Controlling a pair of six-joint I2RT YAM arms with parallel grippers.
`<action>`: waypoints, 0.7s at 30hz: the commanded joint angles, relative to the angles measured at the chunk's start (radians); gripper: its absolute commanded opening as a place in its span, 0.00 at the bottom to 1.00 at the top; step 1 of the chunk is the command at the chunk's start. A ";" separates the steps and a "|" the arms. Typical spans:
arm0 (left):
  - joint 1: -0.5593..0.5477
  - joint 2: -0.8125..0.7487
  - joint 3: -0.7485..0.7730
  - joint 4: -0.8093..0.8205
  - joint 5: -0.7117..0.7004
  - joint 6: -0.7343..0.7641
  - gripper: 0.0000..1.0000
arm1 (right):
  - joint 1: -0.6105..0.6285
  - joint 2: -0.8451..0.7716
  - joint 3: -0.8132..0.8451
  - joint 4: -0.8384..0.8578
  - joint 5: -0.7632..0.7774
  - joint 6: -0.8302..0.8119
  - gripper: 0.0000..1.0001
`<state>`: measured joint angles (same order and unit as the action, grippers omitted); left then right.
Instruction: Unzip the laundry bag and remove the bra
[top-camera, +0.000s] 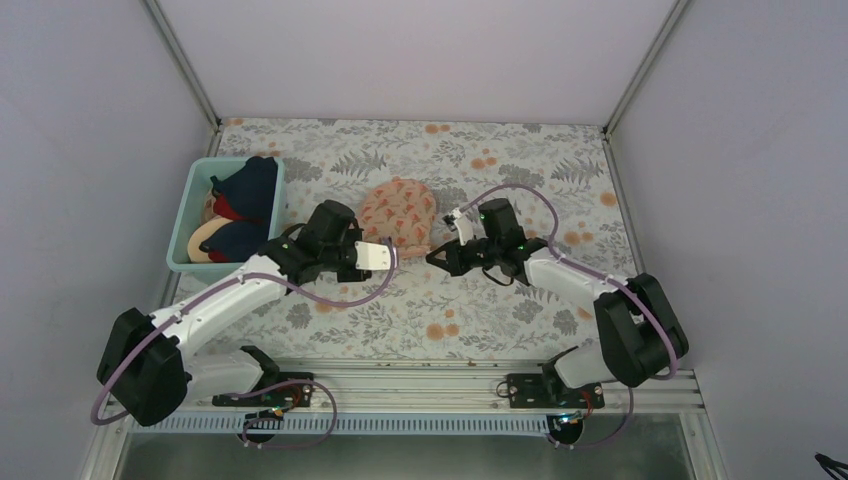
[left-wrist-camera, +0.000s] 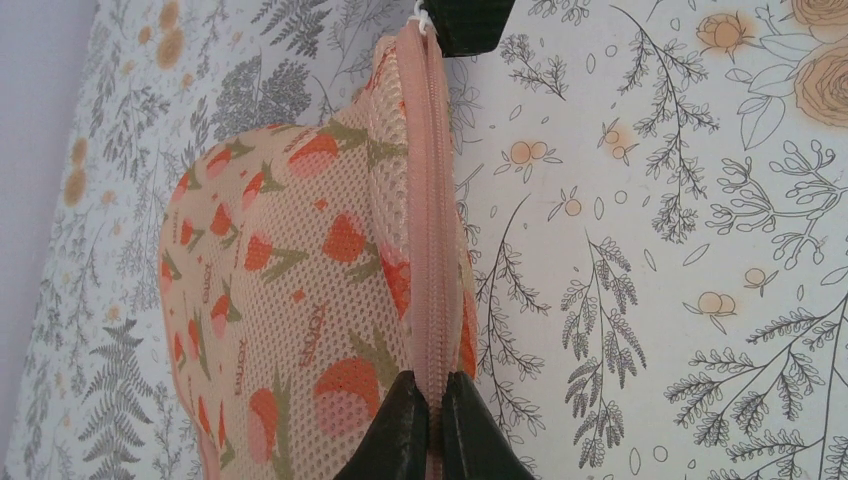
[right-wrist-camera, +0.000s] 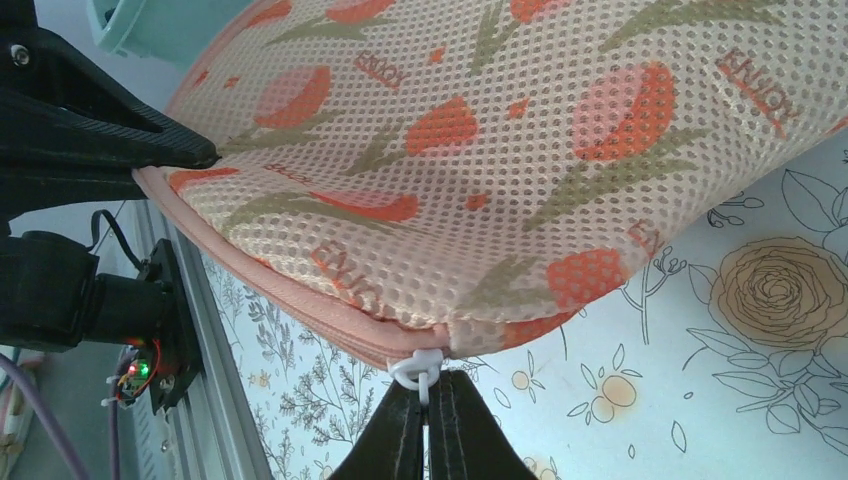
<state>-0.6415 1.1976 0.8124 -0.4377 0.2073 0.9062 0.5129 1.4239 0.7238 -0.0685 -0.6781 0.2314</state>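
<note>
**Top external view.** The laundry bag (top-camera: 400, 210) lies on the floral tablecloth (top-camera: 520, 300) at mid-table, right of the teal bin (top-camera: 183, 228), which holds navy-and-red bras (top-camera: 246, 188). The left gripper (top-camera: 392, 254) meets the bag's near-left edge. The right gripper (top-camera: 436, 256) meets its near-right edge. The bra is not visible and is presumably inside the bag.

**Left wrist view.** The left gripper (left-wrist-camera: 432, 420) is closed down to a narrow slit, pinching the bag (left-wrist-camera: 290, 290) at its seam, astride the zipper (left-wrist-camera: 430, 200). The zipper reads as closed along all the length shown. At its other end sits the right gripper (left-wrist-camera: 470, 25).

**Right wrist view.** The right gripper (right-wrist-camera: 428, 425) has its tips pressed together on the white zipper pull (right-wrist-camera: 418, 368) at the edge of the bag (right-wrist-camera: 520, 140). The left gripper (right-wrist-camera: 110, 140) clamps the edge further along, and the bin's corner (right-wrist-camera: 130, 30) shows beyond it.

**Hazards, as judged.**
- The pull is small and held only at the fingertips, so a tug off the line of the zipper could slip it free.
- If the left pinch yields, the whole bag would drag along the cloth instead of opening.
- Slack mesh beside the teeth could catch in the slider and jam it.
</note>
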 joint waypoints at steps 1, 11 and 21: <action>0.028 -0.028 -0.020 -0.037 -0.041 0.014 0.02 | -0.051 -0.004 -0.015 -0.023 0.012 -0.036 0.04; 0.075 -0.033 -0.073 -0.010 -0.053 0.042 0.02 | -0.071 0.031 -0.018 -0.013 -0.003 -0.047 0.04; 0.027 -0.020 -0.133 -0.018 0.010 0.016 0.02 | -0.048 0.081 -0.028 0.004 -0.049 -0.013 0.20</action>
<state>-0.6033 1.1839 0.7200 -0.3752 0.2581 0.9310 0.4896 1.4948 0.7151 -0.0383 -0.7616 0.2085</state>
